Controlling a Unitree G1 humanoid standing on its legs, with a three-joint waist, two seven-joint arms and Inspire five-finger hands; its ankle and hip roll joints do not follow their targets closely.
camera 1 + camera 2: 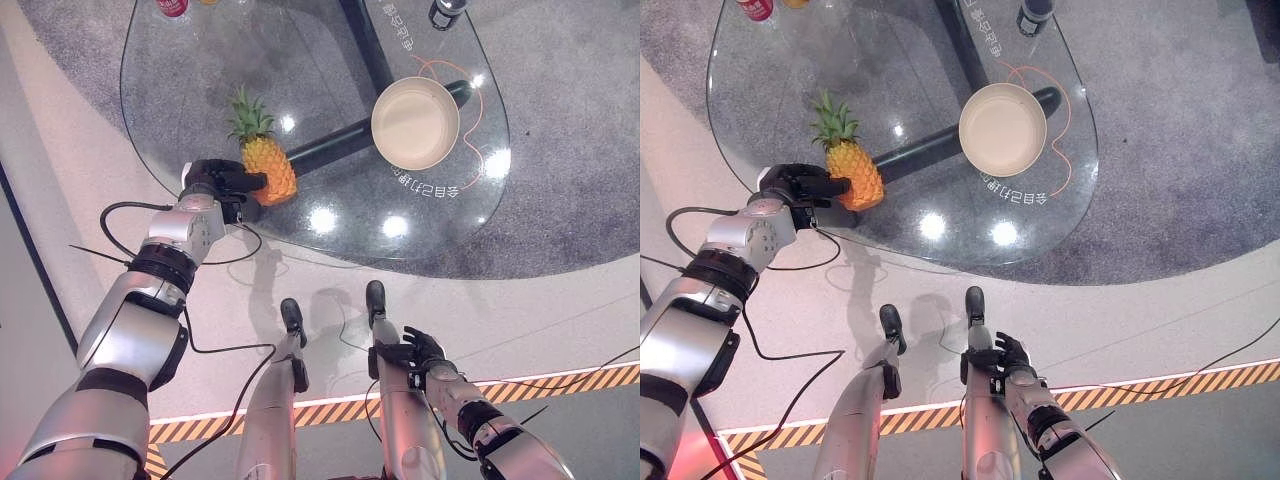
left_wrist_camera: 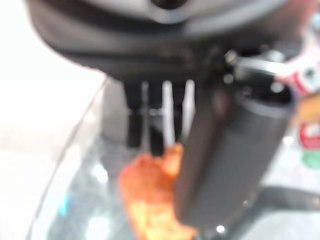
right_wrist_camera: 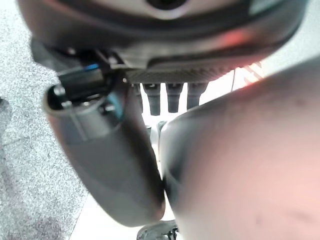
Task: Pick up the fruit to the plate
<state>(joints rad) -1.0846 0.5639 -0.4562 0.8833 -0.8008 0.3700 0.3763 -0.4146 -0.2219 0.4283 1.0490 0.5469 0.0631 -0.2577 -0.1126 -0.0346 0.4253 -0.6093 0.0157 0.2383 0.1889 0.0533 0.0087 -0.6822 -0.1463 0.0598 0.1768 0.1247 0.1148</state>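
Glass table (image 1: 330, 60): 1 pineapple (image 1: 268, 165), 1 plate (image 1: 415, 122).

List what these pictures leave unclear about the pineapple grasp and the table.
- Left hand on the pineapple: the left wrist view is blurred, so how firmly the fingers grip is unclear.
- Red can and dark bottle: cut off by the eye view's top edge.
- Plate: its depth is hard to judge from above.

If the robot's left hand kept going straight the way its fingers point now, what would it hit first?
The orange pineapple with its green crown, at once. The left hand reaches across the glass table with its fingers already at the fruit's lower body; they touch it. The round beige plate lies further along, to the right.
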